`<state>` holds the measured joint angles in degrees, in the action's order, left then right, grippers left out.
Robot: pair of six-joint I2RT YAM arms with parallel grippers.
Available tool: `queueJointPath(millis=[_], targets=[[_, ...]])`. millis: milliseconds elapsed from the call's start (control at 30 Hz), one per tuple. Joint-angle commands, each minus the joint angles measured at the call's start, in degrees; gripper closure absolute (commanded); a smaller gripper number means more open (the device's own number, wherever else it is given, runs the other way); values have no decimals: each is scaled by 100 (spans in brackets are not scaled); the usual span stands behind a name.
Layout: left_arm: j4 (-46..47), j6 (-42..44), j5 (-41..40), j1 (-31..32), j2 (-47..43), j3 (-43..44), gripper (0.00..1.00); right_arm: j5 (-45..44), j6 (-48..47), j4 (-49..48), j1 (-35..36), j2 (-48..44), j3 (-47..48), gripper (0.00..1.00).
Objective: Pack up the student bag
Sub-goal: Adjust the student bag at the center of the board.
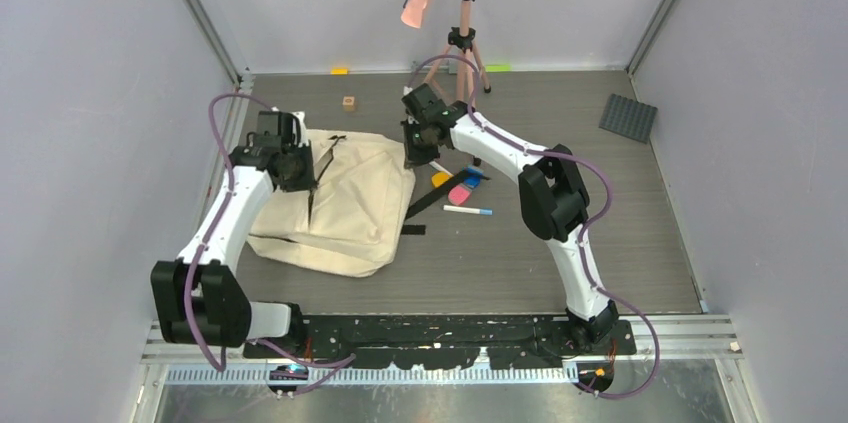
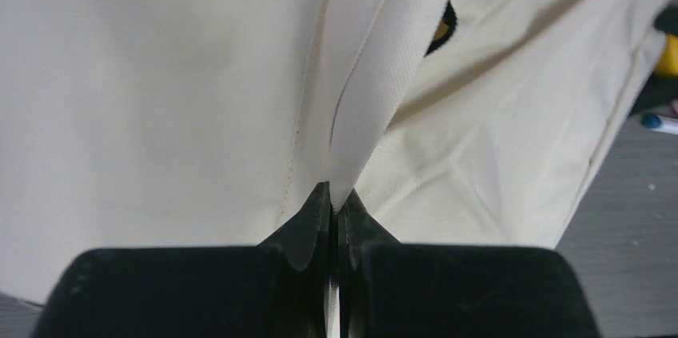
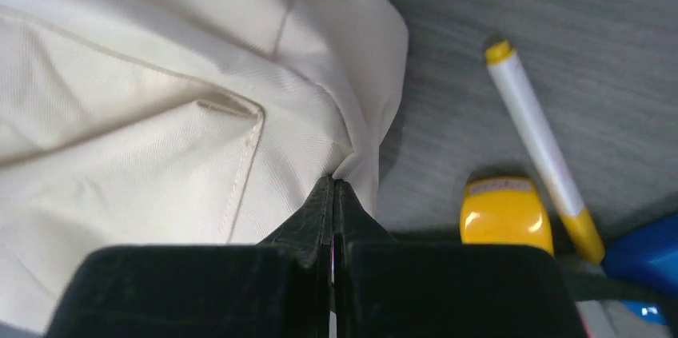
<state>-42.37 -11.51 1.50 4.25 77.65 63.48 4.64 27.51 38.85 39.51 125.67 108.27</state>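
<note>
Two pinches: left gripper (image 2: 331, 198) and right gripper (image 3: 333, 190) fingers clamp the bag (image 1: 340, 213) cloth, left of tabletop (image 1: 600, 243) centre. Marker (image 3: 534, 142) and eraser (image 3: 505, 214) lie outside, so packing looks barely begun.

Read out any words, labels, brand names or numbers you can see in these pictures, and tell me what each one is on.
No text can be read in any view.
yellow block: a pale label strip along its far edge, too blurred to read.
white marker: no legible print.
student bag: plain cream fabric, no print showing.
wooden cube: too small to tell.
</note>
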Motion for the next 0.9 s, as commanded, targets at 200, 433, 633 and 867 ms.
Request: queueJointPath(millis=[200, 433, 633, 867], targets=[[114, -1266, 2133, 262, -1109, -602, 100, 244, -227, -210, -370, 1125, 1830, 99], [-444, -1519, 939, 74, -1194, -770, 100, 25, -409, -71, -304, 685, 1924, 52], [-334, -1964, 905, -299, -1194, -1310, 99, -630, -547, -88, 127, -205, 1229, 37], [-285, -2137, 731, -597, -1426, -1683, 85, -1282, -680, 185, 1157, -521, 1165, 36]])
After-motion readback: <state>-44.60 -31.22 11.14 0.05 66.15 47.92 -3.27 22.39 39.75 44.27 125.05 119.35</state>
